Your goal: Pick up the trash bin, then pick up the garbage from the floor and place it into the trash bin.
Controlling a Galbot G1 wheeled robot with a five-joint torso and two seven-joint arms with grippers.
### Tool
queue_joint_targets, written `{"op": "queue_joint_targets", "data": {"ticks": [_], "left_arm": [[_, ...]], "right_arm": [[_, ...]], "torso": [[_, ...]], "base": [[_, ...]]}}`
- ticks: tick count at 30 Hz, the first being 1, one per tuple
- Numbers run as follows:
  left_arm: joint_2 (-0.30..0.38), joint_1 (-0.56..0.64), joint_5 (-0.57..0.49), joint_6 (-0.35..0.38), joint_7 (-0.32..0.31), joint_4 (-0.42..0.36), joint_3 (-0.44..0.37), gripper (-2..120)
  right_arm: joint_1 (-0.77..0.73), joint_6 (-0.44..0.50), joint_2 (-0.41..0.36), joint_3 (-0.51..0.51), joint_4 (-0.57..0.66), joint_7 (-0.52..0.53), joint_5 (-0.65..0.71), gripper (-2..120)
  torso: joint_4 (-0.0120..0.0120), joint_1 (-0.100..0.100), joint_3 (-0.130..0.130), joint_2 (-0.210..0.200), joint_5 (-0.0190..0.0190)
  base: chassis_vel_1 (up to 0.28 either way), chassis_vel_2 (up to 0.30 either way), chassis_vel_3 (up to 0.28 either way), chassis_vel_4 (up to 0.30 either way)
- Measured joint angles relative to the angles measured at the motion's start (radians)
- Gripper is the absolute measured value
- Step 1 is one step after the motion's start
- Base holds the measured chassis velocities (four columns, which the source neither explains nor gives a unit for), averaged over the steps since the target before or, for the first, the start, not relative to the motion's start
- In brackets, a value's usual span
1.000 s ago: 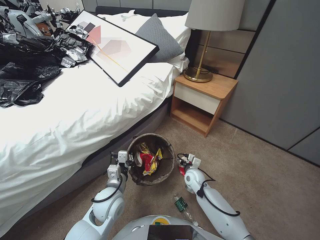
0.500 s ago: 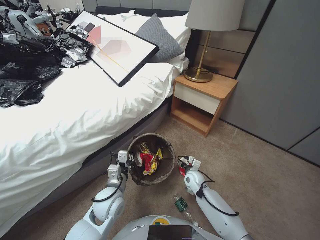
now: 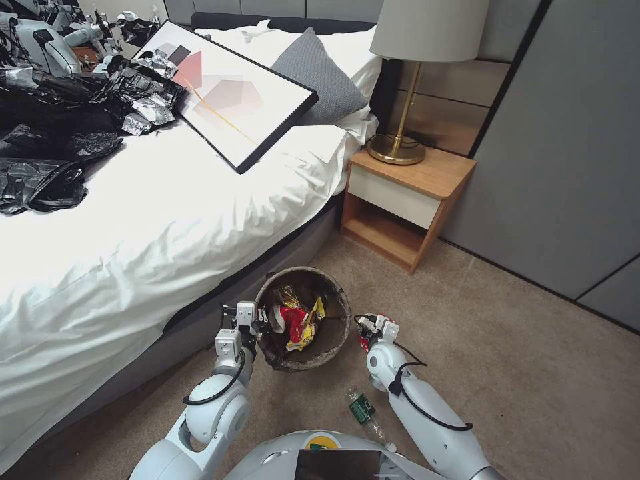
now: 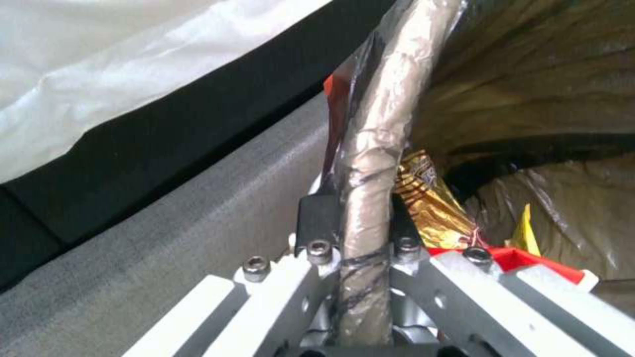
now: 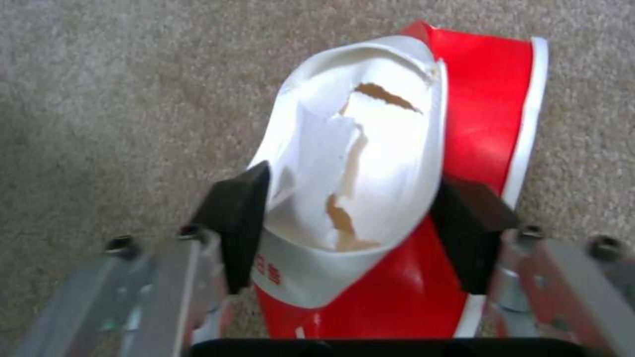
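Two grippers: both engaged, one on the bin rim, one on a piece of litter.
Hidden parts: the trash bin (image 3: 303,319) shows as a bag-lined opening in the head view; its outer wall is hard to make out. In the left wrist view the rim (image 4: 374,148) runs out of frame at both ends.
Cut-off litter: the red-and-white noodle cup (image 5: 390,163) is crushed and torn, and its lower end is covered by the gripper body in the right wrist view. In the head view the cup (image 3: 363,341) shows as a small red patch mostly hidden under the wrist.
Cup relative to fingers: the cup lies between the two black pads (image 5: 238,223), touching both, its torn white mouth facing up toward the wrist.
Right gripper (image 3: 371,328): closing around the noodle cup, low over the carpet (image 3: 520,373), just beside the bin at its 3 o'clock.
Left gripper (image 4: 356,218): clamped across the bagged rim, one finger inside and one outside, at the bin's 9 o'clock in the head view (image 3: 257,323).
Bin contents: red and yellow wrappers (image 3: 298,320) lie inside.
Bin position: on the carpet, close against the bed (image 3: 167,220).
Loose litter: a green-labelled bottle (image 3: 362,408) lies on the carpet at the bin's 5 o'clock, apart from both grippers.
Surroundings: a wooden nightstand (image 3: 407,200) stands at the bin's 1 o'clock.
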Motion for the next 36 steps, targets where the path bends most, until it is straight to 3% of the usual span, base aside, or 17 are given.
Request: {"op": "queue_joint_targets", "data": {"ticks": [9,11,26,36], "left_arm": [[0.0,0.003,0.001,0.0,0.0,-0.007,-0.001,0],[0.0,0.003,0.001,0.0,0.0,-0.007,-0.001,0],[0.002,-0.004,-0.002,0.002,-0.001,-0.005,0.002,0],[0.003,-0.003,-0.004,0.003,-0.001,-0.005,0.003,0]], "right_arm": [[-0.001,0.009,0.007,0.001,-0.009,-0.004,-0.014,25],[-0.003,0.01,0.005,0.003,0.0,-0.002,-0.016,14],[-0.01,0.014,0.003,0.012,0.029,0.015,-0.03,3],[-0.03,0.015,-0.017,0.068,0.178,0.053,-0.069,0]], "torso": [[0.0,0.0,0.0,0.0,0.0],[-0.0001,0.0,0.0,0.0,0.0],[0.0,0.0,0.0,0.0,0.0002],[-0.0002,0.0,0.0,0.0,0.0001]], "base": [[0.0,0.0,0.0,0.0],[0.0,0.0,0.0,0.0],[0.0,0.0,0.0,0.0],[0.0,0.0,0.0,0.0]]}}
